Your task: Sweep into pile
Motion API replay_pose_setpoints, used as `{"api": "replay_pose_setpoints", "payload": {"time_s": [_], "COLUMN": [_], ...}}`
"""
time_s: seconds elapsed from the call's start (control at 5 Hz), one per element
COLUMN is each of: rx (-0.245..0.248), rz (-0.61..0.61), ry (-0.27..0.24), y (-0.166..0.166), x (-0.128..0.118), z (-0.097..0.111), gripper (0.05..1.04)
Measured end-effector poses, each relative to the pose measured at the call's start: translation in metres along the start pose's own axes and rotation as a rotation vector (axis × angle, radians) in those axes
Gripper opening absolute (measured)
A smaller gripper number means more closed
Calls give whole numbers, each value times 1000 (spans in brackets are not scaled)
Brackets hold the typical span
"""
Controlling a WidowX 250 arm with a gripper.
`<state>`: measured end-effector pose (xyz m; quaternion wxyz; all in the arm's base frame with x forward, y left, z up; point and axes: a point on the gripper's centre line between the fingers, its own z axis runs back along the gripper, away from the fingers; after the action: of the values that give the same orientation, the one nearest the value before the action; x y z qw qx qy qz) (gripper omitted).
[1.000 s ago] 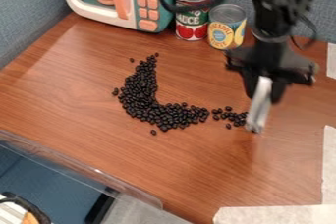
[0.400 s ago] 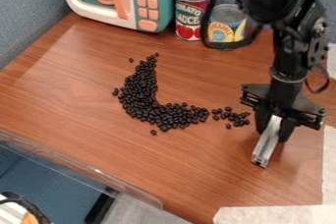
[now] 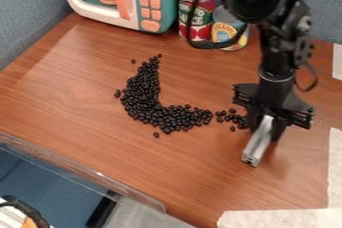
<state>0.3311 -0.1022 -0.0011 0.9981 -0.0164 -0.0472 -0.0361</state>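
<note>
The black gripper [image 3: 264, 124] hangs over the right part of the table, shut on a short grey-white bar [image 3: 258, 142] that slants down and left from between its fingers. Dark beans [image 3: 143, 94] lie on the wood in a curved band, thick at the left and along the bottom. A small looser cluster [image 3: 232, 118] forms the right end of the band, just left of the gripper, which may hide part of it. A few single beans lie apart, one below the band and others near its top and left.
A teal toy microwave [image 3: 160, 2] stands at the back left. Beside it are a tomato sauce can [image 3: 198, 17] and a pineapple can [image 3: 227, 28], partly behind the arm's cable. White tape [image 3: 287, 218] marks the table's front right, and a clear ledge [image 3: 87, 172] runs along the front left edge.
The gripper with the bar first came toward the front and right, then shifted a little left, back toward the loose cluster. The beans look unmoved.
</note>
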Motion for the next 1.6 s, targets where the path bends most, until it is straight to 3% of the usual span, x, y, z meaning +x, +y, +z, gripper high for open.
{"api": "replay_pose_setpoints", "payload": {"time_s": [1.6], "rx": [54], "rz": [235], "ry": [-10], "y": [151], "x": [-14], "z": [7], "gripper": [371]}}
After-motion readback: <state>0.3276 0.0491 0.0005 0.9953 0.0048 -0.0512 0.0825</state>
